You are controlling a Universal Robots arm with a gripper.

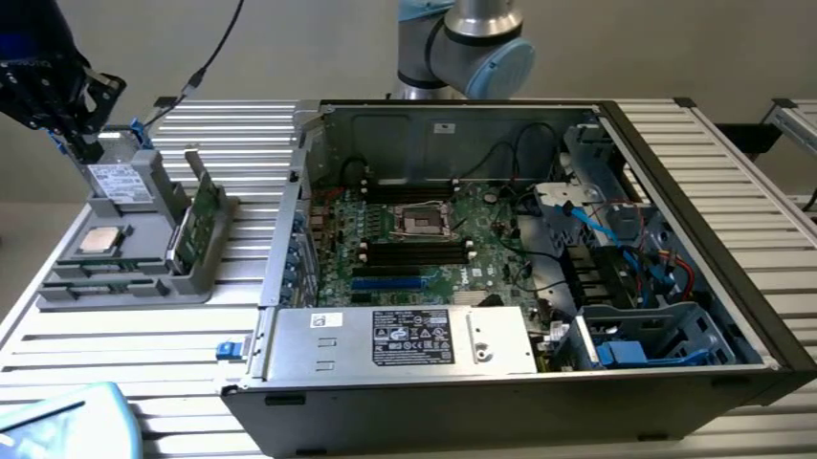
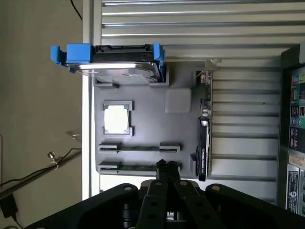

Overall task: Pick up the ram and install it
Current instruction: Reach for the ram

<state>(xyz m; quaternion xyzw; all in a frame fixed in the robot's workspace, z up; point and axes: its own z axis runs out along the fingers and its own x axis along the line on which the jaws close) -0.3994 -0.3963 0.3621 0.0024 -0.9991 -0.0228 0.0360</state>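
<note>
Black tool [image 2: 166, 166], jaws pressed together, hovers over thin green ram [image 2: 136, 167] in matte grey tray [image 2: 147, 126].

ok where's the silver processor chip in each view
Exterior view: the processor chip sits in the grey tray at the exterior view's left, outside the computer case, just nearer the camera than the drive.
Wrist view: the processor chip lies in a square pocket of the grey tray, between the drive and the long slots.
Shared landmark: the blue-bracketed drive.
</note>
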